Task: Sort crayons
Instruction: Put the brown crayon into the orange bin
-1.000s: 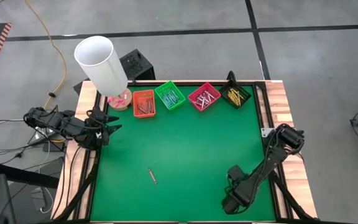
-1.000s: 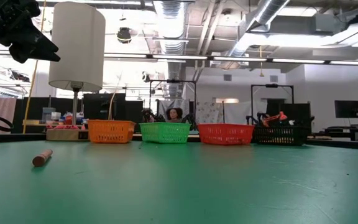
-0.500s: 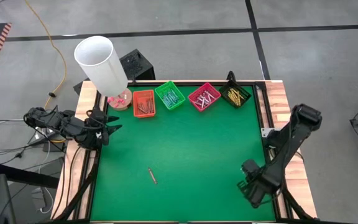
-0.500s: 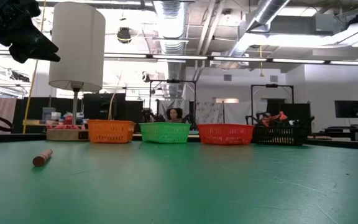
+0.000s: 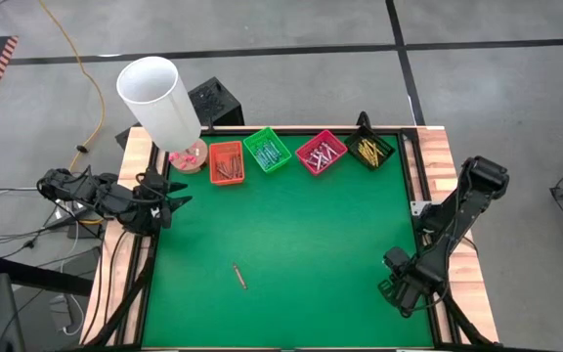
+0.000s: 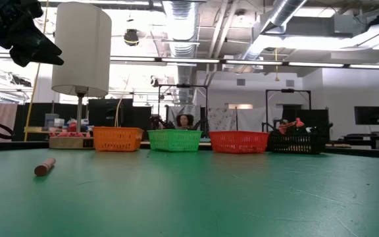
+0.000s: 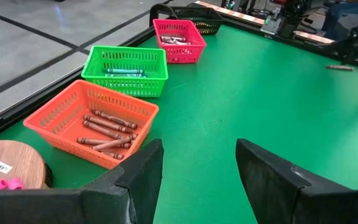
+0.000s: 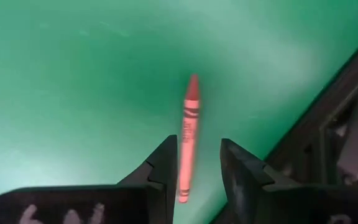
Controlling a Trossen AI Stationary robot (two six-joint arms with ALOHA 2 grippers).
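Note:
A pink-red crayon (image 8: 188, 134) lies on the green mat (image 5: 301, 235) near the table's near right corner. My right gripper (image 8: 197, 168) points down over it, open, with one finger on each side of the crayon's lower half. A brown-red crayon (image 5: 239, 277) lies alone on the mat at the near left, and also shows in the low view (image 6: 45, 166). My left gripper (image 7: 197, 168) waits open at the table's left edge (image 5: 169, 200), with nothing between its fingers. My right gripper comes from above with its fingers along the crayon. The crayon's lower half (image 8: 185, 168) lies close against one finger (image 8: 163, 165). I cannot tell whether that finger touches it. The other finger stands clear of it.
Along the far edge stand an orange tray (image 5: 227, 162), a green tray (image 5: 268, 151), a pink tray (image 5: 321, 153) and a black tray (image 5: 369, 150), each with crayons inside. A white lamp (image 5: 157, 98) rises at the far left corner. The table's black frame (image 8: 340, 124) runs beside my right gripper.
My right gripper has gone toward the table's right edge, most of the way in the first half second, and a little toward the far edge. The brown-red crayon and my left arm have kept still.

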